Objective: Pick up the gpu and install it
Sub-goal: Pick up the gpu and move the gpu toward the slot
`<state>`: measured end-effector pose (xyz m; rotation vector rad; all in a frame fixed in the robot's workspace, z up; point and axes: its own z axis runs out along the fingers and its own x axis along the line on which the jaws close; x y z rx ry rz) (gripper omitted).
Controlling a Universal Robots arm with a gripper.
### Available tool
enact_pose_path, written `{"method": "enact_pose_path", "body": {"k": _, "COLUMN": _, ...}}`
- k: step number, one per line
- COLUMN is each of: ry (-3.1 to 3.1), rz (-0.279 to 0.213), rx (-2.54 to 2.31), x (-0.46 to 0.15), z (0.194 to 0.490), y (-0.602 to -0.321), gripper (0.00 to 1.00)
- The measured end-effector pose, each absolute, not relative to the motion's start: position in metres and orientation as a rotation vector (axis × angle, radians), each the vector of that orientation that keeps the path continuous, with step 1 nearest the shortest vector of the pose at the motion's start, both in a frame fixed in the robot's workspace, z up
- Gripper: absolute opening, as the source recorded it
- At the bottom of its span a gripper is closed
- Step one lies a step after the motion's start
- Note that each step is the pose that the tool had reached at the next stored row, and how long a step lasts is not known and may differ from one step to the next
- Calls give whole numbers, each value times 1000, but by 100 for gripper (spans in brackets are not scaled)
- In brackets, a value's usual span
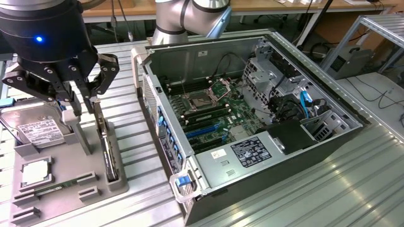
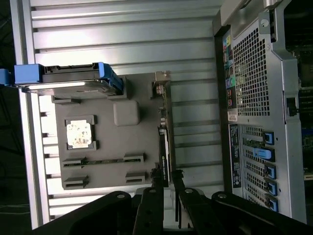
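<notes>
I hang directly over the gpu (image 1: 109,146), my hand (image 1: 88,111) lined up with its upper edge. Whether my hand is clenched or released I cannot tell, but I carry nothing, since the gpu sits in its slot at the edge of the grey tray (image 1: 75,165) nearest the case. It stands on its long edge, I judge, so that a thin card offers an edge to a grasp from above; lying flat it would give me nothing to take.

The computer case (image 1: 218,182) lies on its side to the exterior view's right of the tray, its panel off and its board facing up; that way, I judge, a card can go in from above. Tray and case both rest on the slatted metal table (image 1: 145,189).

Counting: one gpu; one hard drive (image 1: 41,130), propped at the tray's far left in the exterior view; one square processor (image 1: 35,172) in its pocket; one narrow memory stick (image 1: 57,187) near it; one tray; one case.
</notes>
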<state>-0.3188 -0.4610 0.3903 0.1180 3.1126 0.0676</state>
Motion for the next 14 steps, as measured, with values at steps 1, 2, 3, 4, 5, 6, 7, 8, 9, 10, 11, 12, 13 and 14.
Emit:
{"method": "enact_pose_path", "body": {"k": 1, "ry": 3113, "rz": 68, "rx": 118, "x": -319, "z": 390, "y": -461, "gripper": 30}}
{"method": "enact_pose_path", "body": {"k": 2, "ry": 3113, "rz": 68, "rx": 118, "x": -319, "z": 390, "y": -461, "gripper": 30}}
{"method": "enact_pose_path", "body": {"k": 3, "ry": 3113, "rz": 68, "rx": 118, "x": -319, "z": 390, "y": -461, "gripper": 36}}
{"method": "enact_pose_path", "body": {"k": 4, "ry": 3113, "rz": 68, "rx": 118, "x": -319, "z": 390, "y": -461, "gripper": 42}}
{"method": "enact_pose_path", "body": {"k": 5, "ry": 3113, "rz": 68, "rx": 118, "x": -319, "z": 390, "y": -461, "gripper": 48}}
{"method": "enact_pose_path", "body": {"k": 6, "ry": 3113, "rz": 68, "rx": 118, "x": -319, "z": 390, "y": -461, "gripper": 48}}
{"method": "enact_pose_path", "body": {"k": 7, "ry": 3113, "rz": 68, "rx": 118, "x": -319, "z": 390, "y": -461, "gripper": 48}}
{"method": "enact_pose_path", "body": {"k": 8, "ry": 3113, "rz": 68, "rx": 118, "x": -319, "z": 390, "y": -461, "gripper": 54}}
{"method": "enact_pose_path", "body": {"k": 9, "ry": 3113, "rz": 68, "rx": 118, "x": -319, "z": 390, "y": -461, "gripper": 54}}
{"method": "enact_pose_path", "body": {"k": 10, "ry": 3113, "rz": 68, "rx": 118, "x": -319, "z": 390, "y": -461, "gripper": 54}}
{"method": "enact_pose_path", "body": {"k": 11, "ry": 3113, "rz": 68, "rx": 118, "x": -319, "z": 390, "y": -461, "gripper": 54}}
{"method": "enact_pose_path", "body": {"k": 12, "ry": 3113, "rz": 69, "rx": 118, "x": -319, "z": 388, "y": -461, "gripper": 54}}
{"method": "enact_pose_path", "body": {"k": 13, "ry": 3113, "rz": 70, "rx": 118, "x": -319, "z": 386, "y": -461, "gripper": 54}}
{"method": "enact_pose_path", "body": {"k": 14, "ry": 3113, "rz": 70, "rx": 118, "x": -319, "z": 384, "y": -461, "gripper": 54}}
